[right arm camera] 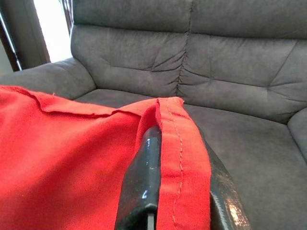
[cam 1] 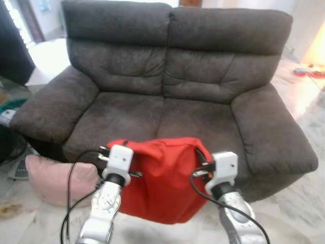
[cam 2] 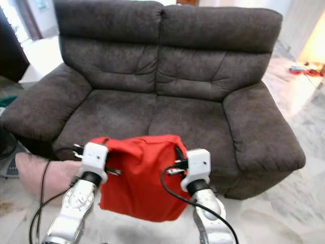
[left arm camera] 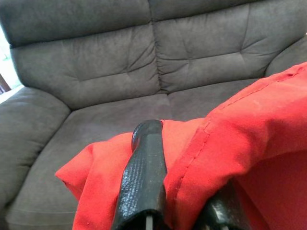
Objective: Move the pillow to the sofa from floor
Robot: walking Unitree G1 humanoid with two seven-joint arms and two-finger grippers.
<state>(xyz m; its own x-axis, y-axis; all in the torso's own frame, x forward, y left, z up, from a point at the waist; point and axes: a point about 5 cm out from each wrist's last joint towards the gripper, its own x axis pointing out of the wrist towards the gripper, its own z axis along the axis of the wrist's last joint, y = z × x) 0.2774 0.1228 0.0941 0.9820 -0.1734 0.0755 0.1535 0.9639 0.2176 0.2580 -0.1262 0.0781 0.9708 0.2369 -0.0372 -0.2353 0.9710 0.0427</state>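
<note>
Illumination is daylight, bright overall. The main source lies behind the sofa [cam 1: 172,96] at upper left, where a window area is overexposed to white with no detail. A second warm glare patch sits at the upper right edge of both eye views. The floor [cam 1: 304,101] to the right reflects light and appears washed out. The sofa fabric is evenly lit with soft shading in its seams; contrast is low. The eye views are slightly soft, with mild barrel curvature toward the corners. In the wrist views the sofa is acceptably sharp, and the near fingers [left arm camera: 144,172] and red pillow [right arm camera: 62,163] are too. One finger [right arm camera: 225,201] carries a small specular highlight.
</note>
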